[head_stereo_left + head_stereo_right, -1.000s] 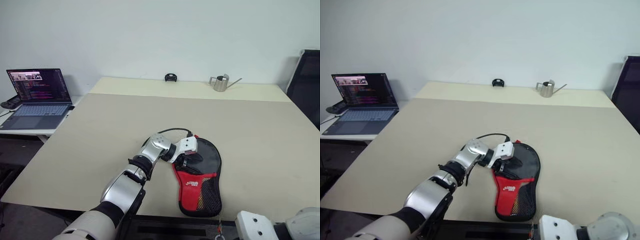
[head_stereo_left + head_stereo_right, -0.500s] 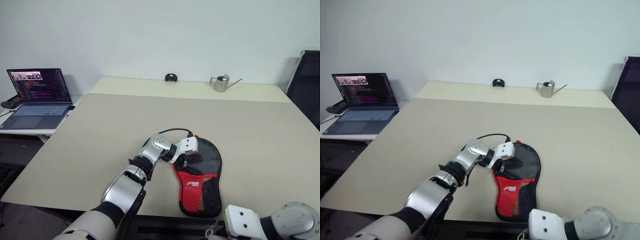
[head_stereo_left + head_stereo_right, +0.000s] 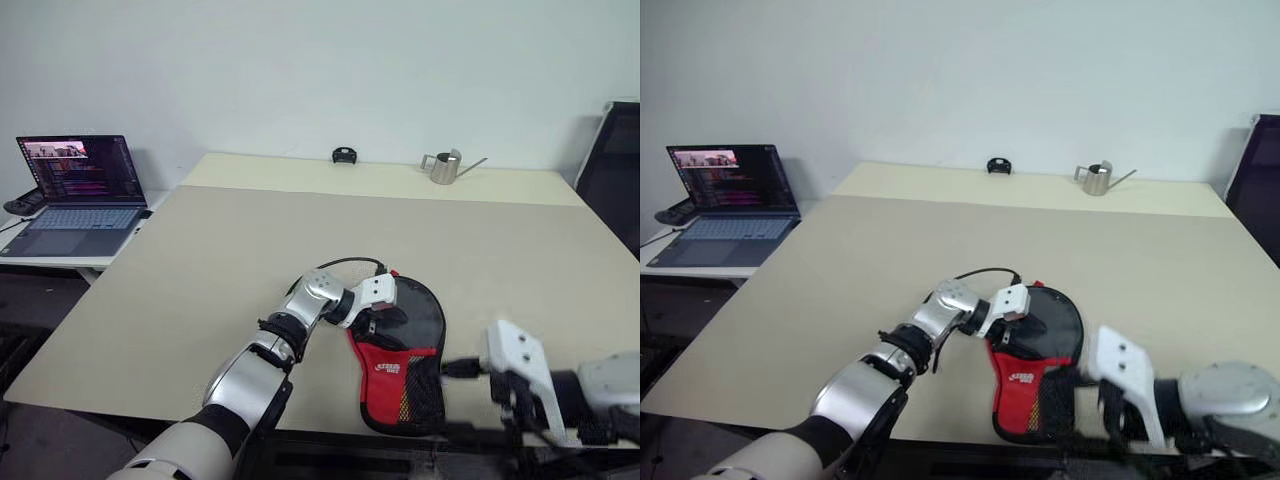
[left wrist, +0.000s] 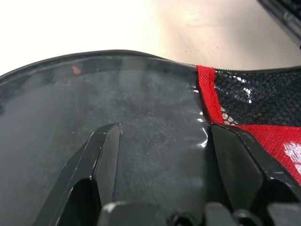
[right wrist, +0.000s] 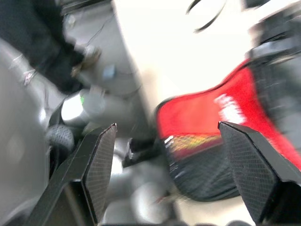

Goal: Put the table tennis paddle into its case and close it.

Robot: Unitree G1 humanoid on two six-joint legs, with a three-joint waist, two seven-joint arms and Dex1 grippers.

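While the case (image 3: 400, 355) lies flat near the table's (image 3: 200, 250) front edge, its long axis runs from the round head, farther from the robot, back to the narrow red end that points at the robot. The paddle cannot be told apart from the case in the head views; the left wrist view shows a smooth black face (image 4: 141, 141) under clear film beside red trim and mesh, so it is probably inside already.

The left gripper (image 3: 378, 312) rests on the head of the case from the left side, fingers (image 4: 106, 155) spread apart and flat against that black face, pinning rather than pinching.

The right gripper (image 5: 164, 155) has its fingers wide and empty, and the red end sits straight ahead between them, a short way off. So the right arm (image 3: 1200, 395) is the free one, and nearer the narrow end (where the zip pull probably lies, though I cannot make it out).

A second ago the right arm barely showed at the bottom corner, below the table edge; now it has come up beside the case's right flank. The left gripper and the case have not shifted.
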